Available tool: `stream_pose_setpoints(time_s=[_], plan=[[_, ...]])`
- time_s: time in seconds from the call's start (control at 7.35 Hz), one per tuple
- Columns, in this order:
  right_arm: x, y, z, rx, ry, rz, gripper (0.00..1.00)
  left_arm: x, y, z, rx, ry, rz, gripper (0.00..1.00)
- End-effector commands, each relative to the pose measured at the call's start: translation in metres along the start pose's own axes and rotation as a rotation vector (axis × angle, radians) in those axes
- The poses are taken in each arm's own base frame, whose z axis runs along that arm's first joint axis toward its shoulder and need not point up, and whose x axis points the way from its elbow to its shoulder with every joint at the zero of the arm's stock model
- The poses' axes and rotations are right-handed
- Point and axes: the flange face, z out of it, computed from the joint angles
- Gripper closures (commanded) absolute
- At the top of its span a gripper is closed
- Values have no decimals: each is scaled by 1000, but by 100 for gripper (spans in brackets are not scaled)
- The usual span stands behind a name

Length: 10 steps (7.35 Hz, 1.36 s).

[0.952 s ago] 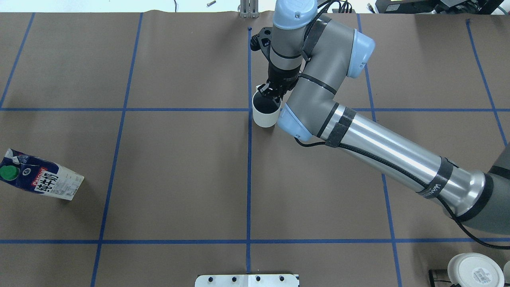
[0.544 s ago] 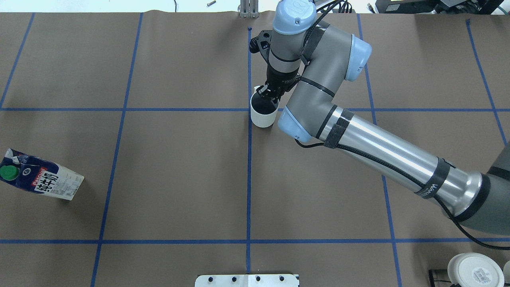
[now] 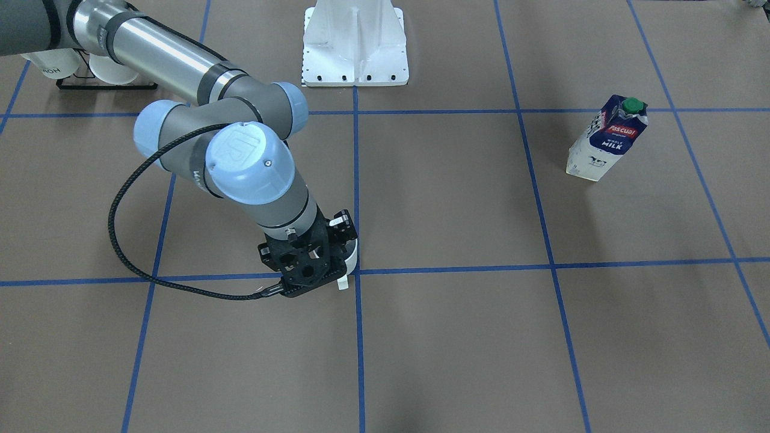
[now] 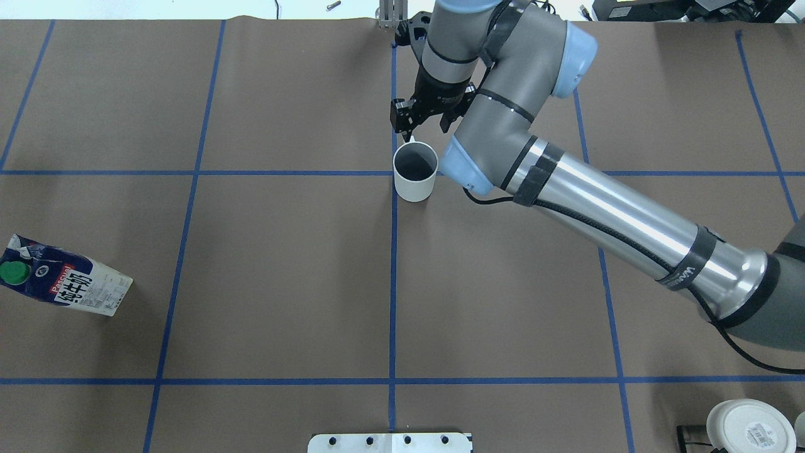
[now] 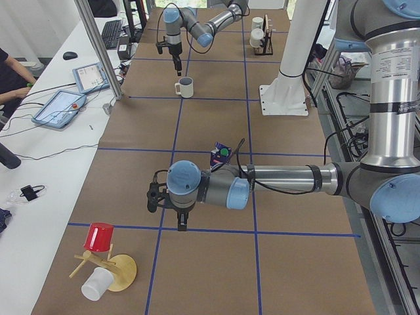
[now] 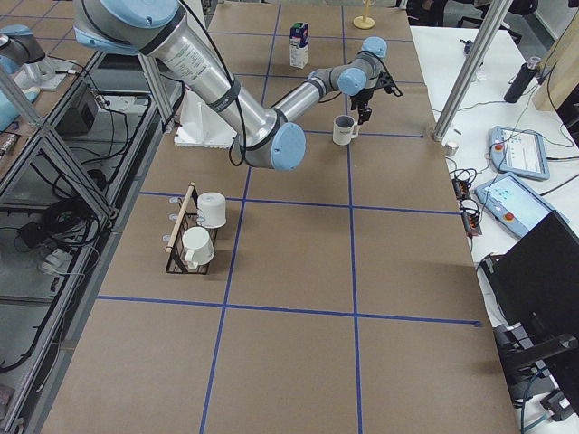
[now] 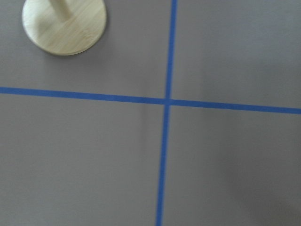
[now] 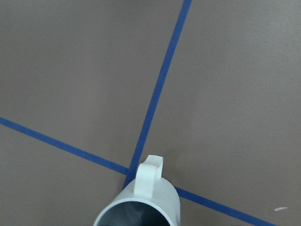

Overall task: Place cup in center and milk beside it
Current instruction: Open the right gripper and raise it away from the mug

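Observation:
The cup (image 4: 415, 179), off-white with a dark inside, stands upright on the table at the crossing of two blue lines. Its handle points to the table's far side and shows in the right wrist view (image 8: 149, 175). My right gripper (image 4: 424, 126) is open and empty, raised just beyond the cup and apart from it. The milk (image 4: 66, 284), a navy and white carton with a green cap, stands upright far to the left; it also shows in the front view (image 3: 607, 139). My left gripper (image 5: 181, 223) hangs over bare table past the milk; I cannot tell if it is open.
A black rack with white mugs (image 6: 192, 237) stands near the robot's right side. A wooden stand with a red cup (image 5: 100, 239) is at the left end; its base shows in the left wrist view (image 7: 63, 23). A white mount plate (image 3: 355, 42) sits at the robot's edge.
My right gripper has let go of the cup's rim, opened, and risen back toward the far side. The cup stays on the line crossing. The milk has not moved.

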Motion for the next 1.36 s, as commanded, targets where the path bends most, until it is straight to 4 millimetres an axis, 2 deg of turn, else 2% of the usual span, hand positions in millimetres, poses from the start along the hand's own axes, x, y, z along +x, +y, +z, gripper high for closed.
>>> stream_pose_setpoints(time_s=[0.0, 0.14, 0.27, 0.41, 0.54, 0.68, 0.82, 0.95, 1.22], plan=[[86, 25, -50, 6, 15, 102, 0, 98, 14, -69, 74, 38, 76, 2], [148, 49, -66, 29, 35, 147, 0, 126, 30, -83, 99, 41, 103, 2], [201, 64, -86, 42, 40, 210, 0, 147, 46, -86, 104, 26, 154, 2], [254, 77, -115, 52, 10, 280, 0, 180, 58, -80, 103, -18, 195, 2], [290, 85, -141, 71, -11, 306, 0, 220, 71, -63, 84, -52, 206, 2], [308, 106, -139, 68, -4, 294, 0, 262, 93, -34, 47, -78, 156, 2], [313, 112, -137, 64, -1, 299, 0, 287, 110, -14, 47, -100, 148, 2], [320, 119, -133, 61, 13, 307, 0, 292, 121, 4, 27, -123, 157, 2], [322, 121, -131, 59, 17, 310, 0, 293, 135, 29, 42, -149, 190, 2]])
